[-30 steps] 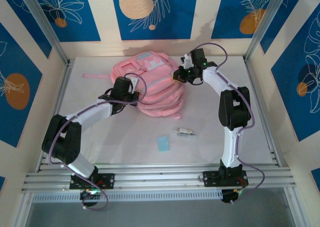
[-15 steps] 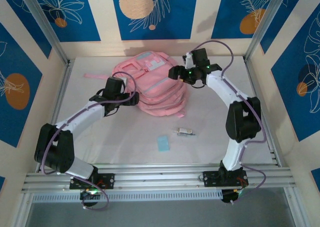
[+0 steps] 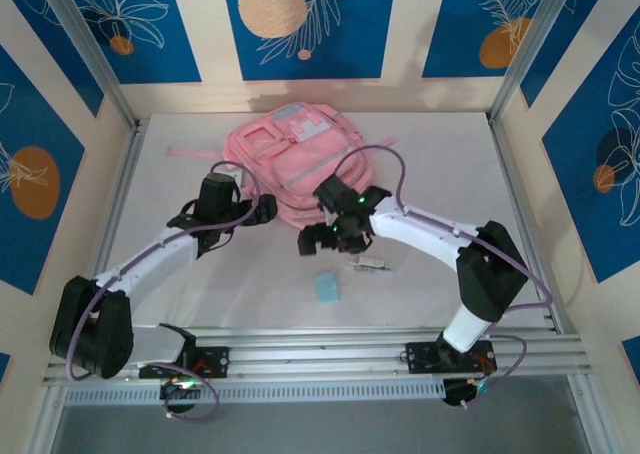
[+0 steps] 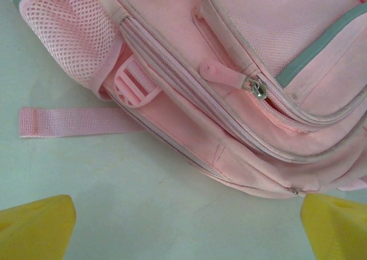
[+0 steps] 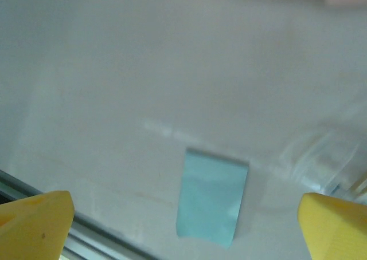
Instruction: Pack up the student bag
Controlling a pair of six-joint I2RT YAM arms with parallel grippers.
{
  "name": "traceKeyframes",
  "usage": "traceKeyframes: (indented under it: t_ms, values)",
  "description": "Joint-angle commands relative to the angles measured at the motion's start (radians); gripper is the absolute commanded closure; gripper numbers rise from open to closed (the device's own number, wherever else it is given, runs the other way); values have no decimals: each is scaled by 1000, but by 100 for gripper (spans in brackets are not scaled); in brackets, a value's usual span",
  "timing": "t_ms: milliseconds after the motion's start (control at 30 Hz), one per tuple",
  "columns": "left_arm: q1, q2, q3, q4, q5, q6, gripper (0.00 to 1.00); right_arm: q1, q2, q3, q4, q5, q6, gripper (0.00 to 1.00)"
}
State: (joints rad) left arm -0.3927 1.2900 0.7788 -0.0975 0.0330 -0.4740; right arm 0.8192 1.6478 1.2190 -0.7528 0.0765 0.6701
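Nearest: pale blue flat card (image 3: 326, 287) on the table (image 3: 450, 174), with a small clear-and-white item (image 3: 368, 263) just beyond it (can't tell what it is). The right gripper (image 3: 335, 236) hangs over both, jaws spread wide and empty. My read: card pickup next. It lies flat, so come down square and pinch one edge. The left gripper (image 4: 183, 228) is likewise released and empty, beside the bag's near-left edge. The student bag (image 3: 300, 159) lies flat at far centre: pink, mesh side pocket (image 4: 74, 36), front pocket zip partly open, loose strap (image 4: 74, 121) trailing.

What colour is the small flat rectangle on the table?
The rectangle is light blue, clearest in right wrist view.
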Motion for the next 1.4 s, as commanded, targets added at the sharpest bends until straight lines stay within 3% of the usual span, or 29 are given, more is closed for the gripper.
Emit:
traceKeyframes:
  t_ms: [0, 133, 333, 667, 800, 1067, 1367]
  values:
    - [2, -32, -33, 53, -6, -32, 0, 88, -36, -48, -60, 67, 134, 1]
    - [1, -45, -68, 70, -13, -45, 0, 176, 10, -64, -69, 140, 168, 5]
    - [2, -57, -91, 74, 3, -58, 0, 228, 86, -82, -31, 191, 198, 10]
    - [1, -84, -106, 91, 24, -74, 6, 225, 179, -86, 2, 203, 227, 21]
    - [2, -89, -110, 99, 25, -86, 7, 213, 186, -106, 13, 192, 238, 31]
    - [2, -98, -109, 99, 25, -91, 7, 210, 211, -104, -11, 205, 261, 36]
    - [1, -95, -115, 99, 33, -98, 6, 211, 200, -99, -22, 212, 261, 51]
